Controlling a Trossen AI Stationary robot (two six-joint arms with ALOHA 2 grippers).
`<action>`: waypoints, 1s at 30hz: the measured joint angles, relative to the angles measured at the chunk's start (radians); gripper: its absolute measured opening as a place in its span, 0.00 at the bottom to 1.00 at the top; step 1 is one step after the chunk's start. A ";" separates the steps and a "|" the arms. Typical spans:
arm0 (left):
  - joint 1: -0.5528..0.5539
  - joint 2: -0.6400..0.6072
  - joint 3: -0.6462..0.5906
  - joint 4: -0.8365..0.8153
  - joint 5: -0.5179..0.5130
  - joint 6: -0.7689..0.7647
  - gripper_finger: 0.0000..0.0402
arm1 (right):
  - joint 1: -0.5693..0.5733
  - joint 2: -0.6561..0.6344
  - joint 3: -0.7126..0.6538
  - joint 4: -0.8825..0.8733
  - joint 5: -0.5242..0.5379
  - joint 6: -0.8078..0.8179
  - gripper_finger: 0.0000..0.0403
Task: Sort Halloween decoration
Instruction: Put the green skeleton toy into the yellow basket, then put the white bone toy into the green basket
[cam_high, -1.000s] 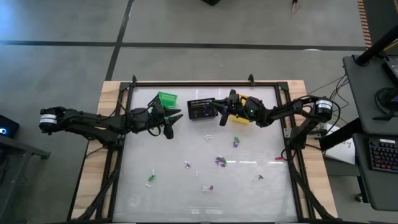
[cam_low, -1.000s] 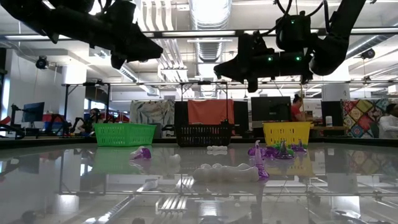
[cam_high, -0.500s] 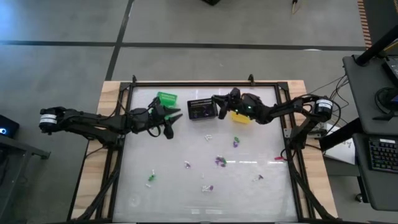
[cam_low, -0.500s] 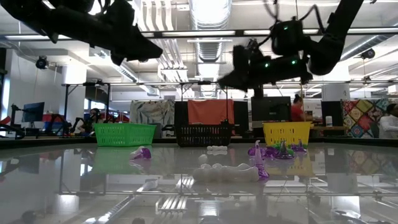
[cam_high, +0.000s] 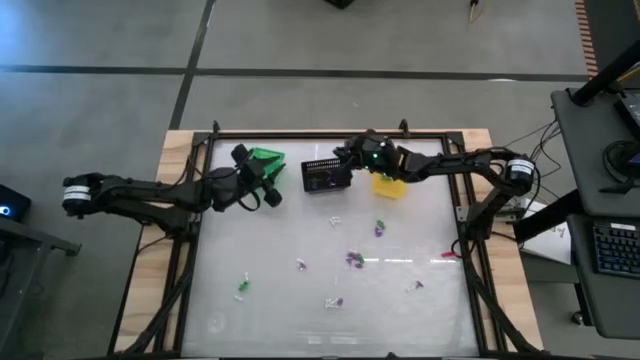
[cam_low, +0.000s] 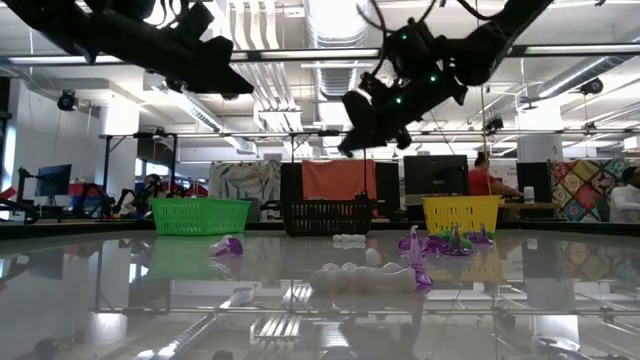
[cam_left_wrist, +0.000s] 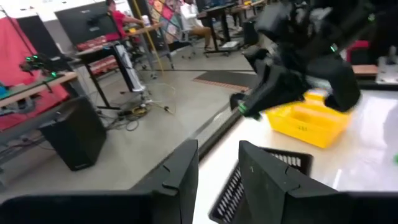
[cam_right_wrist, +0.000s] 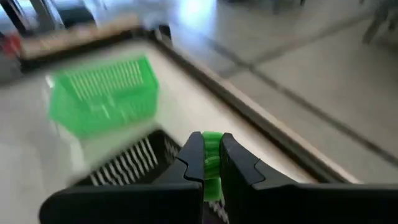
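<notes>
Gripping a green trinket (cam_right_wrist: 211, 152) above the black basket (cam_high: 325, 176), right tool (cam_right_wrist: 210, 163), left tool (cam_left_wrist: 217, 174) parted beside green basket (cam_high: 268, 160).

A glossy, mirror-smooth tabletop (cam_low: 150, 300) reflects ceiling lights and the trinkets (cam_low: 362, 277), which look like moulded plastic. Bare pale wood (cam_high: 180, 142) borders the table, with thin dark metal rails (cam_high: 320, 133) framing it. Three latticed plastic baskets stand at the far edge: green (cam_low: 200, 215), black (cam_low: 328, 216) and yellow (cam_low: 461, 213). The arms' dark casings (cam_high: 150, 194) look matt. The right gripper (cam_right_wrist: 210, 163) pinches a smooth green plastic piece (cam_right_wrist: 211, 155) between matt black fingers (cam_right_wrist: 189, 163).
</notes>
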 joint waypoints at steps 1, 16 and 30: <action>0.007 -0.003 0.002 0.000 0.000 0.006 0.24 | -0.006 -0.001 0.022 -0.086 0.003 0.006 0.03; 0.120 -0.013 0.003 -0.031 0.021 0.040 0.24 | -0.009 -0.028 0.281 -1.274 0.294 0.355 0.04; 0.120 -0.011 0.001 -0.130 0.269 -0.073 0.24 | -0.026 -0.045 0.235 -1.268 0.261 0.402 0.37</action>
